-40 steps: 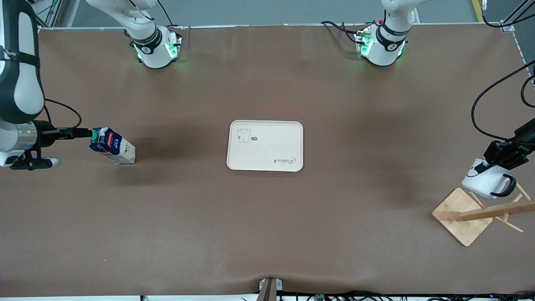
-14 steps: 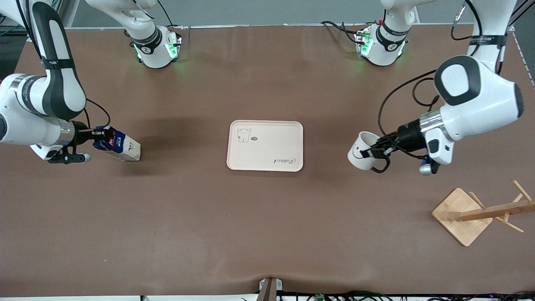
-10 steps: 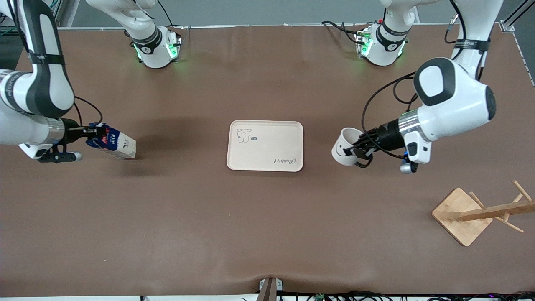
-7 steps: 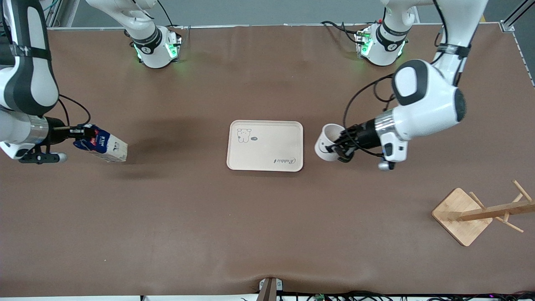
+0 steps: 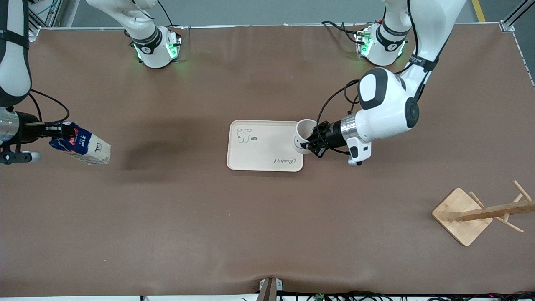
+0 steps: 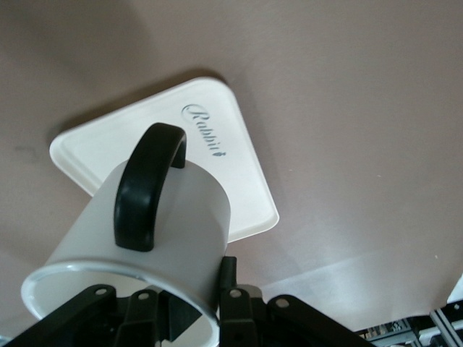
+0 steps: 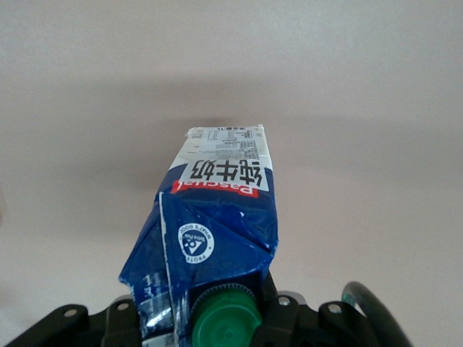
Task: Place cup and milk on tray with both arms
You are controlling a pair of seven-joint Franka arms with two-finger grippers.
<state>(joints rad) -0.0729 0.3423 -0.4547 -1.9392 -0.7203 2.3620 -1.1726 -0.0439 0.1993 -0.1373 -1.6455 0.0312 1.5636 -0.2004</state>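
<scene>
Front view: left gripper (image 5: 311, 144) grasps white round mug (image 5: 303, 136) over cream rectangular "Rabbit" tray (image 5: 259, 156) edge toward left arm's end. Right gripper (image 5: 56, 131) clamps tilted blue-white "MILK" carton (image 5: 83, 147), "Pascual" label, over bare brown tabletop (image 5: 267, 230) well apart from tray.

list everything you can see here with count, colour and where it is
tray: one, cream, middle of the table
cup: one, white with black handle, held tilted over the tray's edge toward the left arm's end
milk: one, dark blue and white with green cap, held tilted in the air over the right arm's end of the table
wooden rack: one, light wood, on the table at the left arm's end, nearer the front camera than the tray
table: one, brown
left gripper: one, black, shut on the cup's rim
right gripper: one, black, shut on the milk's top
</scene>
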